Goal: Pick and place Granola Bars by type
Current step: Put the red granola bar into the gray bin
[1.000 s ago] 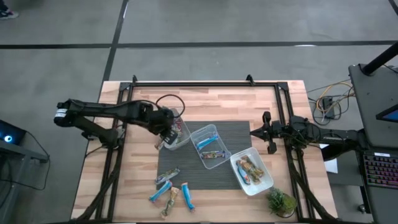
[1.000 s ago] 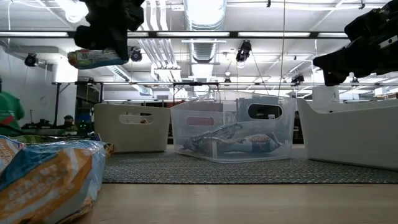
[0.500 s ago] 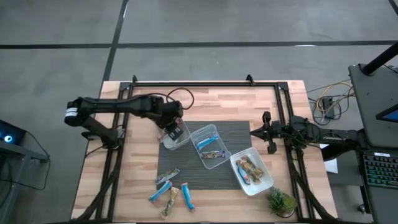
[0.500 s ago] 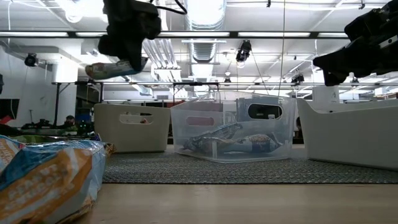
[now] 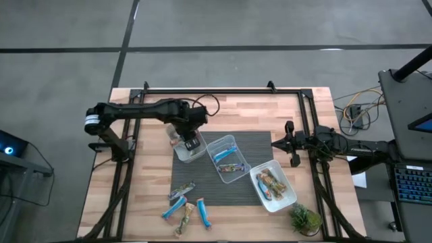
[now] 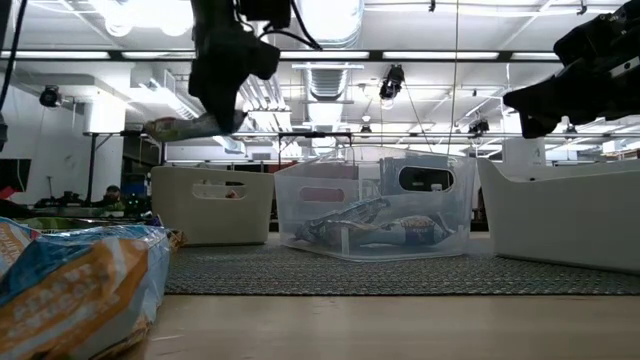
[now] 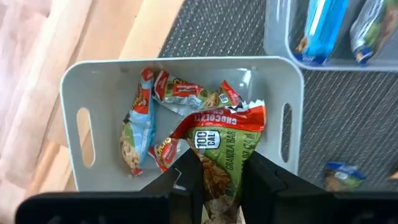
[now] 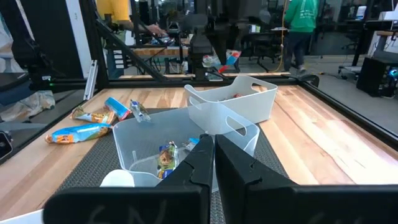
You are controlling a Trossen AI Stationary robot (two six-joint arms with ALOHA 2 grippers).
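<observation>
Change: the left claw (image 7: 214, 180) has shifted only slightly over the past second; it still hangs above the left tub (image 5: 177, 153).
Left claw: clenched on a red-green bar (image 7: 221, 146), held above the tub's open top.
Tub contents: several bars of the same print (image 7: 171, 90) already lie inside.
Meaning: the carry looks finished; letting go should drop this bar with its type.
Right claw (image 5: 290, 144): parked at the surface's right edge, fingers together, holding nothing.
Remaining: loose bars (image 5: 183, 208) lie on the surface's front left, unsorted.
</observation>
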